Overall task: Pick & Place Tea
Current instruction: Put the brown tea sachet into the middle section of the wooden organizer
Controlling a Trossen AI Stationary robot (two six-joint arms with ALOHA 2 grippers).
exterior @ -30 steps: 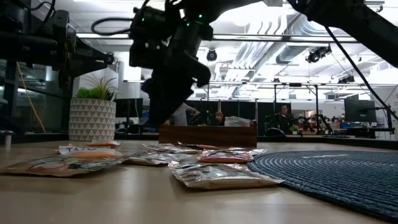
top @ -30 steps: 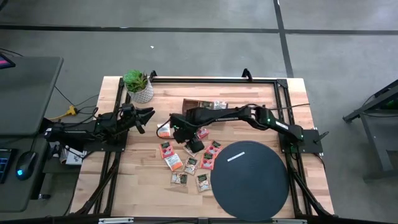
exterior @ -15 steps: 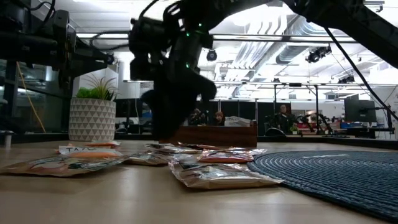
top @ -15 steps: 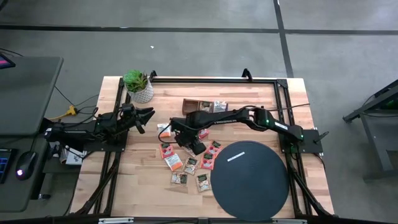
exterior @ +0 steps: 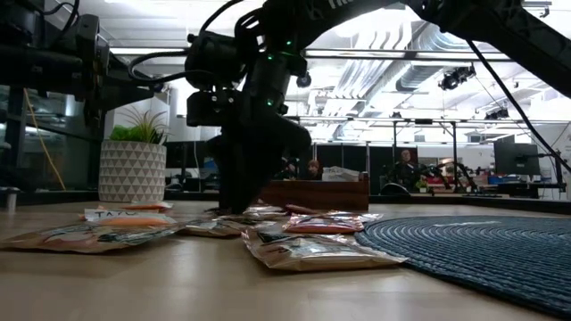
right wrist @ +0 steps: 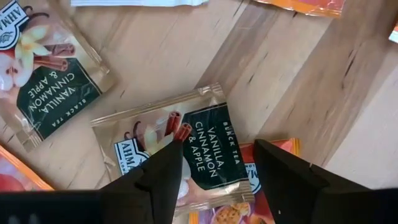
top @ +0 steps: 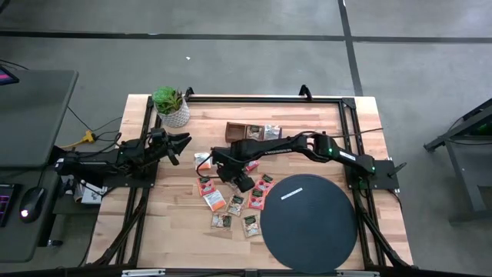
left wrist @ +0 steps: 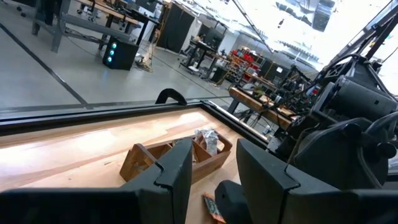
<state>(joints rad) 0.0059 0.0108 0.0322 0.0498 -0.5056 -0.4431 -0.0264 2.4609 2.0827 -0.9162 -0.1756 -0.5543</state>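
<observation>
Tea sachets [top: 231, 201] scattered on bench [top: 169, 231] at frame centre; right hand [right wrist: 214, 177] hovers part-open, empty, straddling a vanilla-cinnamon sachet [right wrist: 186, 149], presumably for pickup; left hand [left wrist: 214, 177] part-open, idle.

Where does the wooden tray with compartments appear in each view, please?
High view: wooden tray at the table's far middle, beyond the right gripper.
Low view: brown box behind the sachets, partly hidden by that gripper.
Left wrist view: centre, beyond the left gripper's fingers.
Right wrist view: not in it.
Shared landmark: the white sachets standing in one compartment.
</observation>
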